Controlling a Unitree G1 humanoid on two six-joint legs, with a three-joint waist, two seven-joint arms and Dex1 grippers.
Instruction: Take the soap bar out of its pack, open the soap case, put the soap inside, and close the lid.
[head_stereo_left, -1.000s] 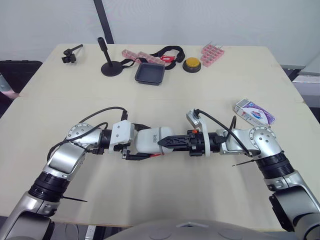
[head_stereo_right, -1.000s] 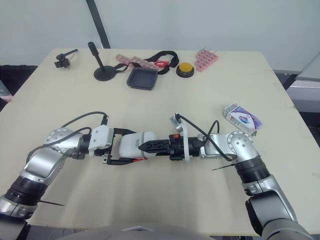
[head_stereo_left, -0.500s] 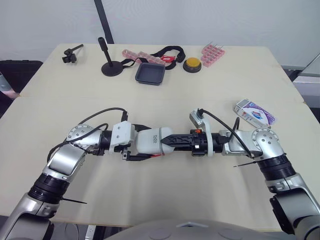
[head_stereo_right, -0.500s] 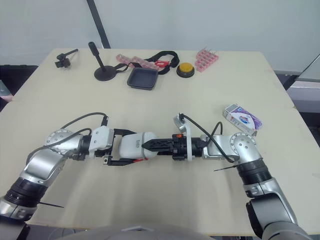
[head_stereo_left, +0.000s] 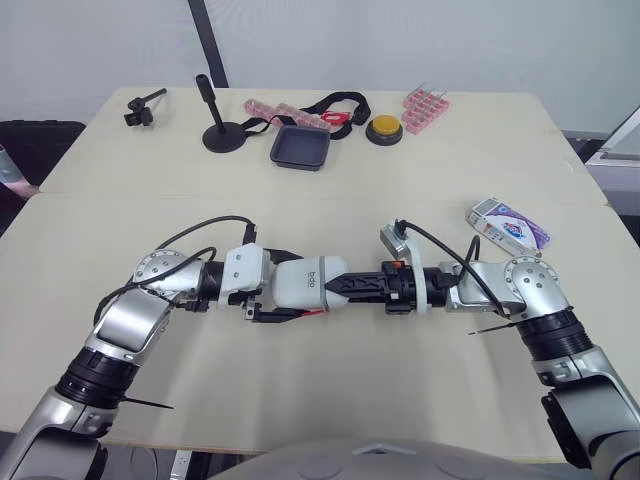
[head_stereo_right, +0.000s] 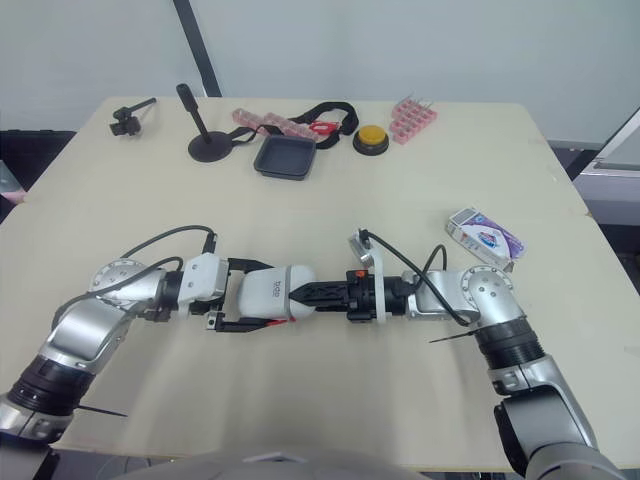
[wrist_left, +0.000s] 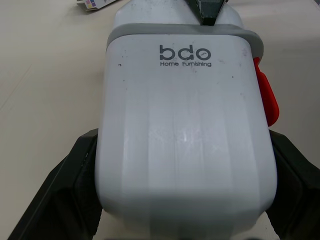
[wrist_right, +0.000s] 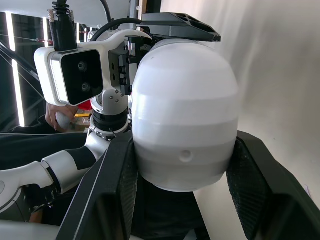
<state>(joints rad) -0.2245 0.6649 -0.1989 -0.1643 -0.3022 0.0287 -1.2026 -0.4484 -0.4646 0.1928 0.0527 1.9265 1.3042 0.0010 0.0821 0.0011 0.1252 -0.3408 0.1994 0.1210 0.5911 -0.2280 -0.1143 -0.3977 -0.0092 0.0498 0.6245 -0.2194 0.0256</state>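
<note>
White plastic soap case (head_stereo_left: 318, 278): mid-table, clear of edges; clamped by left gripper (head_stereo_left: 292, 291); right gripper (head_stereo_left: 337, 285) at its end, grip unclear. Beige tabletop (head_stereo_left: 330, 205) bare around.

Soap case (head_stereo_left: 303, 283): white, grey band, red side tab, "bdo" print, lid shut, lying lengthwise. The left gripper (head_stereo_left: 292, 288) and right gripper (head_stereo_left: 342, 284) each clamp one end in their fingers. It sits well left of the soap pack (head_stereo_left: 510, 224), a white-purple box flat on the surface.

White soap case (wrist_right: 183, 120) between right pincer (wrist_right: 182, 145) fingers (wrist_right: 107, 175)
</note>
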